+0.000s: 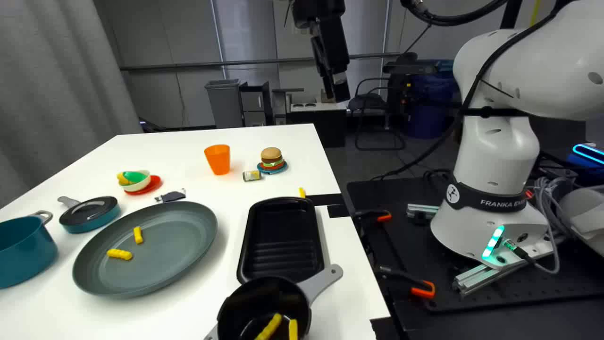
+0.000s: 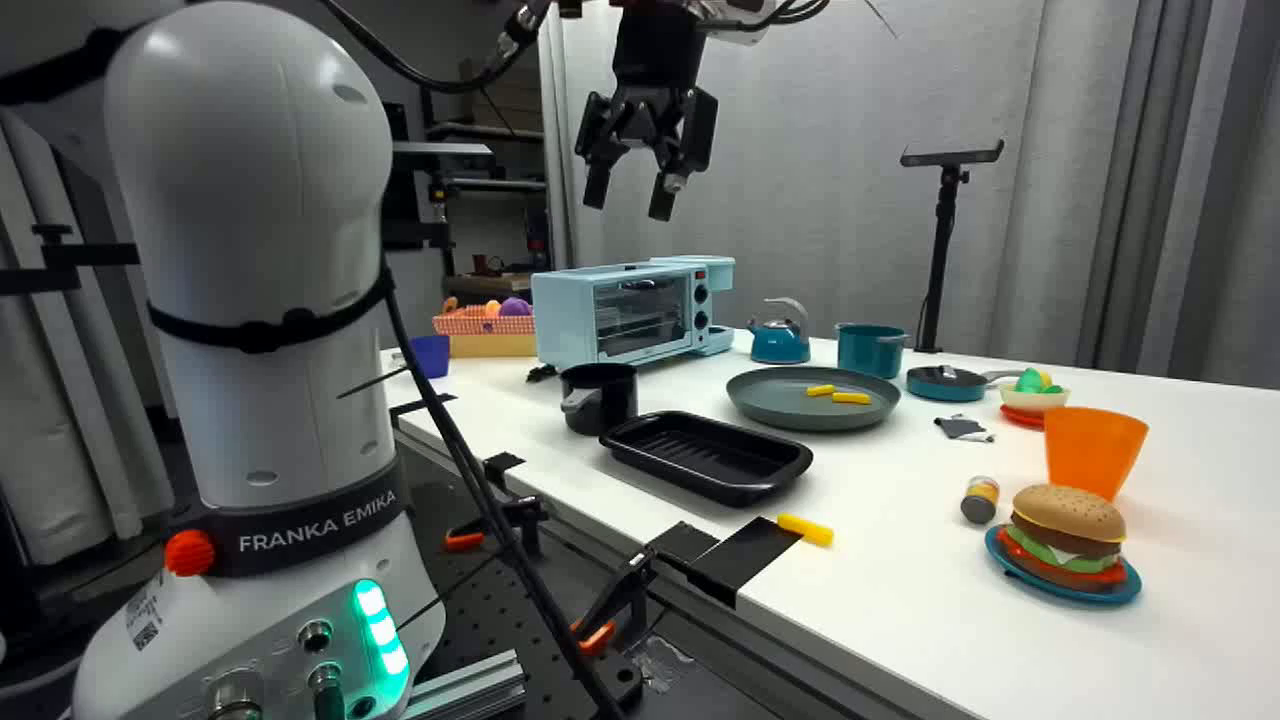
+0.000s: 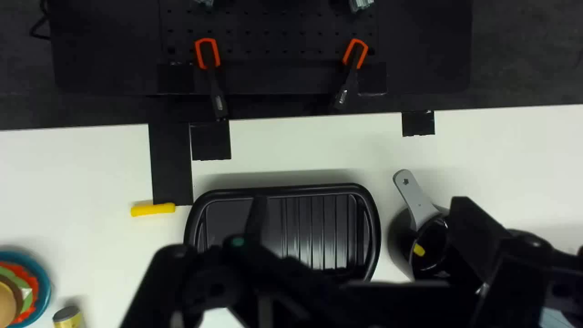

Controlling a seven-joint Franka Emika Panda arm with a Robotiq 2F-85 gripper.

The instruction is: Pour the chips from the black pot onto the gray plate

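Observation:
The black pot (image 1: 257, 298) stands upright on the table with yellow chips (image 1: 270, 327) inside. It also shows in an exterior view (image 2: 612, 402) and, partly covered by a finger, in the wrist view (image 3: 435, 234). The gray plate (image 1: 163, 264) lies beyond the black grill pan and holds two chips (image 1: 120, 254); it also shows in an exterior view (image 2: 775, 402). Another chip (image 2: 805, 529) lies on the table near the edge, also in the wrist view (image 3: 153, 209). My gripper (image 2: 628, 197) is open and empty, high above the table; it also shows in the wrist view (image 3: 360, 202).
The black grill pan (image 1: 283, 255) sits close beside the pot. A teal pot (image 1: 23, 250) and small lidded pan (image 1: 89, 215) stand past the plate. A light-blue toaster oven (image 2: 640, 310) is behind the pot. An orange cup (image 1: 218, 159) and toy burger (image 1: 272, 158) stand farther off.

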